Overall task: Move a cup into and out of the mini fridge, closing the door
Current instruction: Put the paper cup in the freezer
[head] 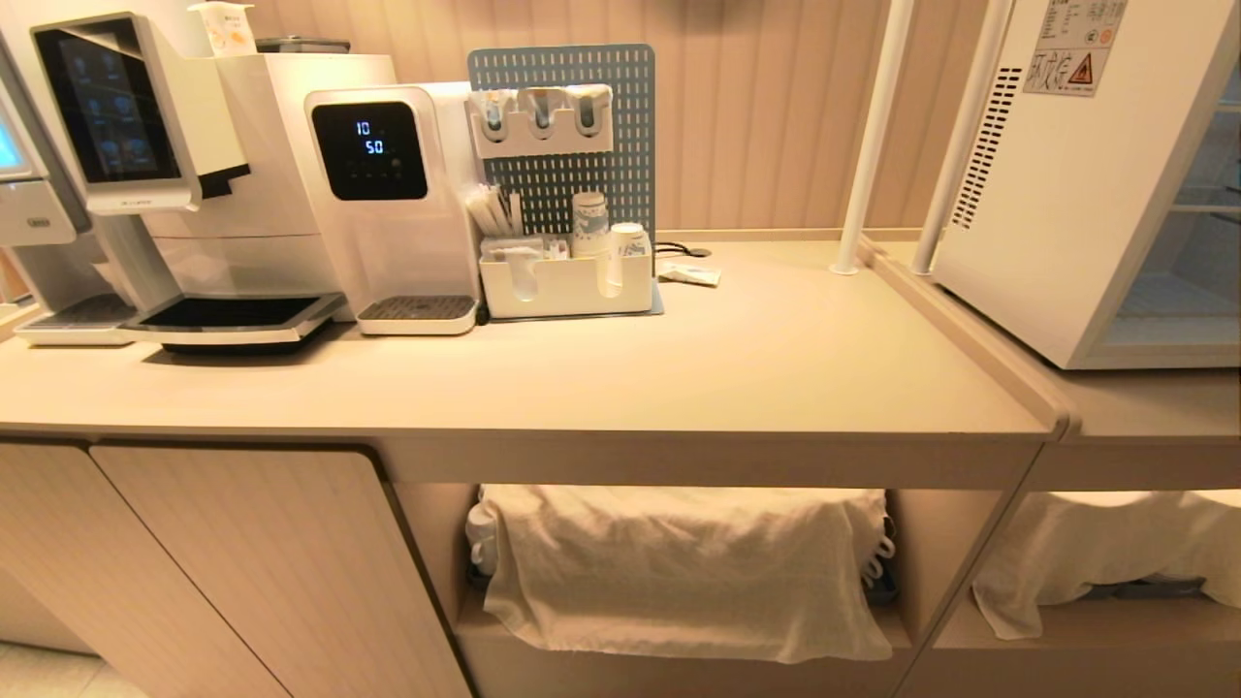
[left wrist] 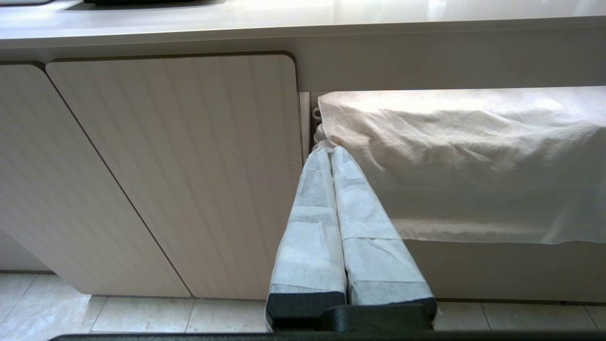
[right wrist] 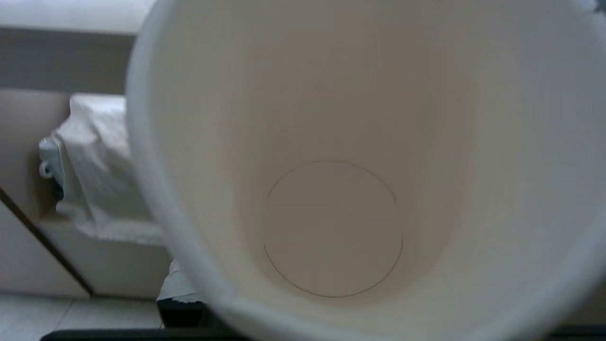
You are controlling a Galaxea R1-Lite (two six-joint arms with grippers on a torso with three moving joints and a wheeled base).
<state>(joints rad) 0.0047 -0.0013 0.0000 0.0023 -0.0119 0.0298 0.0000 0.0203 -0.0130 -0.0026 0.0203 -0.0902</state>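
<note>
The cup fills the right wrist view, its open mouth turned toward the camera and its white inside and round bottom showing. My right gripper is shut on it, low in front of the counter's underside. Only a bit of one wrapped finger shows beside the rim. The mini fridge stands on the counter at the far right, with its lit inside and shelves visible. Its door is out of view. My left gripper is shut and empty, hanging before the cabinet front below the counter. Neither arm is in the head view.
On the counter's left stand a coffee machine and a water dispenser. A white caddy with stacked cups sits before a blue pegboard. Two white posts rise beside the fridge. White cloth hangs in the open shelf below.
</note>
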